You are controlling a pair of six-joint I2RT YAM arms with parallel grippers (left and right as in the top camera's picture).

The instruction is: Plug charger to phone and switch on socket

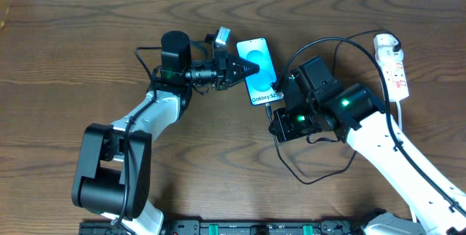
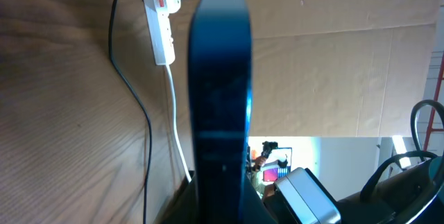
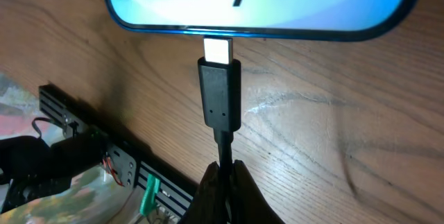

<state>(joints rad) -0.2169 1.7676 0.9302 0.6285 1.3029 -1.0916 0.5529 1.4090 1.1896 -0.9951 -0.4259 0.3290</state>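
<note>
Right hand [image 3: 223,170] on charger [image 3: 220,96], tip at phone [image 3: 263,2] edge

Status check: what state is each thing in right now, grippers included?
Slim smartphone with cyan screen: screen lit, clamped at one edge.
Narrow white power strip: red switch position unreadable.
Thin black charger cable: metal tip at the phone's port but exposed, not fully seated; white adapter sits in the strip.
Left gripper: shut on the phone.
Right gripper: shut on the cable behind its plug.
</note>
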